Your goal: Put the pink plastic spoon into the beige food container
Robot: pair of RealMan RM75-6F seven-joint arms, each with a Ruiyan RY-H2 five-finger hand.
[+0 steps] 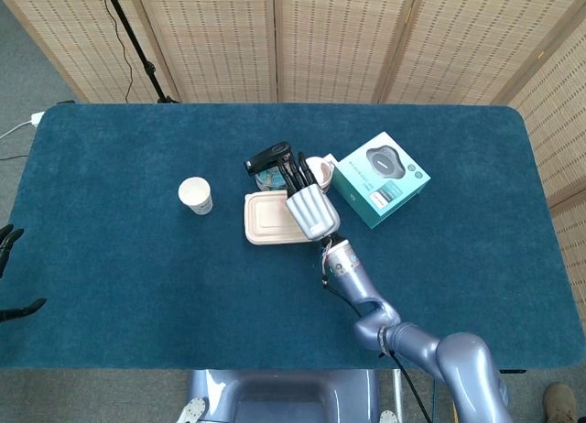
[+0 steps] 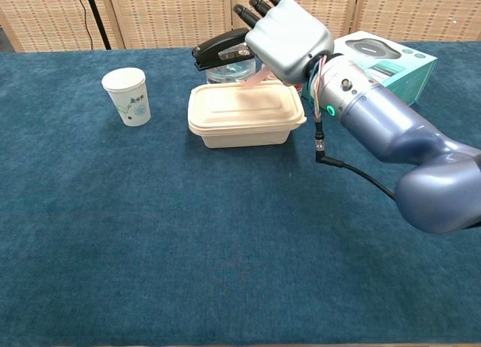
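The right robot hand [image 2: 289, 35] pinches the pink plastic spoon [image 2: 251, 79] above the beige rectangular lidded food container's [image 2: 244, 114] rear edge. With that lid apparently closed, a release would probably leave the spoon resting on top.

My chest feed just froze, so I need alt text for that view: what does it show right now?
The right hand holds the pink plastic spoon above the back of the beige food container, whose lid looks closed. Behind the container a black stapler lies on a clear tub; a paper cup stands to the left and a teal box to the right.
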